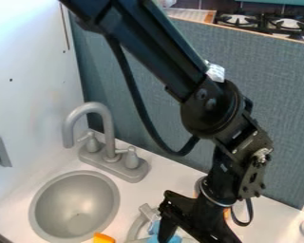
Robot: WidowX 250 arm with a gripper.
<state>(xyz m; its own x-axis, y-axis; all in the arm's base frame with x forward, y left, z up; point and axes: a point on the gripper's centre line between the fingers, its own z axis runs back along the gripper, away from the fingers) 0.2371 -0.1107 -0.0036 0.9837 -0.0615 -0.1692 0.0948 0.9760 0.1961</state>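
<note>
Gripper R of sink, nr blue thing, also R of sink; can't tell if apart or clamped. Orange thing by sink rim. Low sideways swing cd snag grey thing.

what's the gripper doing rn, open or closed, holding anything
Gripper: open, jaws spread apart at the bottom edge, right by a blue thing; whether it touches that can't be told.
</note>
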